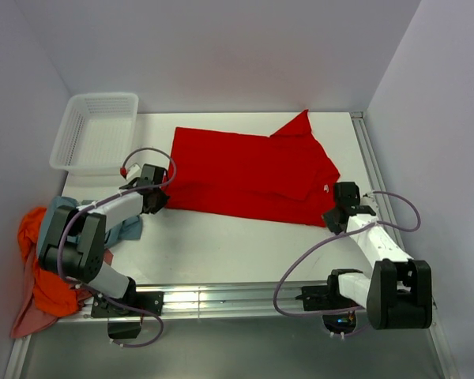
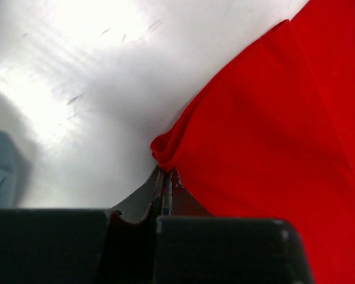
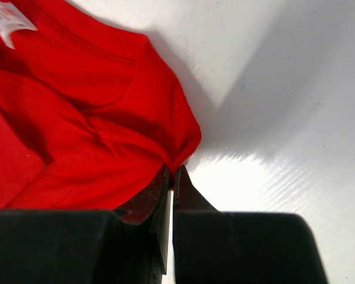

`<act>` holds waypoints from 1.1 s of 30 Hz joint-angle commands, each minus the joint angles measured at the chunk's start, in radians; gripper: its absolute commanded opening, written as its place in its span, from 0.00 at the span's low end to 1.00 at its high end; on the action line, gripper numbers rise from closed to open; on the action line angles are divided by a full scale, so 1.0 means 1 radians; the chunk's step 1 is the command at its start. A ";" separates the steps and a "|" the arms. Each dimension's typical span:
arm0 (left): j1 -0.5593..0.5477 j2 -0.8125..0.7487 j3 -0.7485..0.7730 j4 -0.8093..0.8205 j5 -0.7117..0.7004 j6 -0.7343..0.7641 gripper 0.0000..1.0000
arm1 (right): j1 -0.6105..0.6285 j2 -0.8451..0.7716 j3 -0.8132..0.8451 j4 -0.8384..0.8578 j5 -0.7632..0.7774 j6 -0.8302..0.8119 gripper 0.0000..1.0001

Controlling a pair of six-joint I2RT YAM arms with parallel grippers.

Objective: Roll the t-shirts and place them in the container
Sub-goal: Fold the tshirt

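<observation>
Lying flat and folded across the middle of the counter (image 1: 221, 249), the red t-shirt (image 1: 253, 170) is pinched at both near corners. The left gripper (image 2: 165, 176) is clenched on the near-left corner. The right gripper (image 3: 173, 173) is clenched on the near-right corner, near the white neck label (image 3: 9, 18). An orange t-shirt (image 1: 38, 276), a grey-blue t-shirt (image 1: 131, 230) and a pink t-shirt (image 1: 28, 320) are heaped at the counter's near-left edge. A white basket (image 1: 69, 156) occupies the far-left corner.
</observation>
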 commanded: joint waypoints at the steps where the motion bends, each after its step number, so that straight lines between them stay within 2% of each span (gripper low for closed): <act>1: 0.001 -0.077 -0.036 -0.027 -0.025 -0.001 0.00 | -0.012 -0.058 -0.011 -0.045 0.032 -0.027 0.00; 7: 0.001 -0.133 -0.067 -0.045 -0.030 -0.003 0.00 | -0.012 -0.108 -0.018 -0.083 0.031 -0.052 0.02; 9: -0.001 -0.137 -0.071 -0.044 -0.025 0.000 0.00 | -0.012 -0.122 -0.022 -0.091 0.005 -0.052 0.12; 11: -0.001 -0.143 -0.076 -0.044 -0.019 0.000 0.00 | -0.013 -0.133 -0.023 -0.096 -0.001 -0.053 0.31; 12: -0.001 -0.145 -0.080 -0.042 -0.016 0.002 0.00 | -0.012 -0.138 -0.023 -0.093 -0.007 -0.061 0.33; 17: -0.002 -0.156 -0.103 -0.024 -0.005 0.005 0.00 | -0.012 -0.210 0.011 -0.086 -0.027 -0.136 0.35; 21: -0.005 -0.144 -0.110 -0.013 -0.018 0.010 0.00 | -0.010 -0.234 0.041 -0.010 -0.176 -0.254 0.38; 24: -0.008 -0.131 -0.107 -0.005 -0.016 0.010 0.00 | -0.009 -0.201 0.073 0.038 -0.214 -0.293 0.40; 28: -0.016 -0.137 -0.113 0.005 -0.013 0.011 0.00 | -0.009 -0.104 0.063 0.176 -0.378 -0.291 0.40; 33: -0.025 -0.145 -0.119 0.008 -0.015 0.017 0.00 | -0.009 -0.004 0.060 0.301 -0.431 -0.274 0.40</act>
